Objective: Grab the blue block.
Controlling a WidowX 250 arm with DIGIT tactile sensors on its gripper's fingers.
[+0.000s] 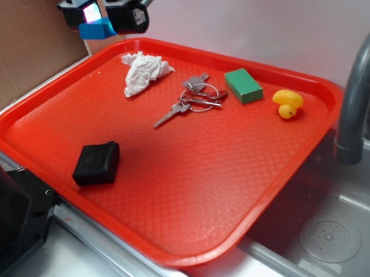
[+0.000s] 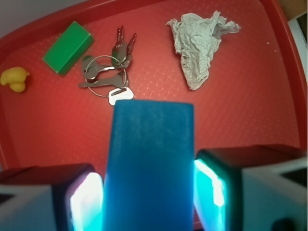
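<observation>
The blue block [image 2: 151, 163] fills the middle of the wrist view, clamped between my two glowing pads [image 2: 86, 202]. My gripper [image 2: 150, 197] is shut on it. From the exterior view the gripper [image 1: 101, 18] hangs high above the far left corner of the red tray [image 1: 195, 230], and the blue block [image 1: 96, 29] sticks out below the fingers, well clear of the tray surface.
On the tray lie a crumpled white tissue [image 1: 143, 71], a bunch of keys [image 1: 192, 98], a green block [image 1: 243, 85], a yellow rubber duck [image 1: 288, 102] and a black pouch [image 1: 97, 163]. A grey faucet [image 1: 355, 88] and sink [image 1: 327, 230] stand at the right.
</observation>
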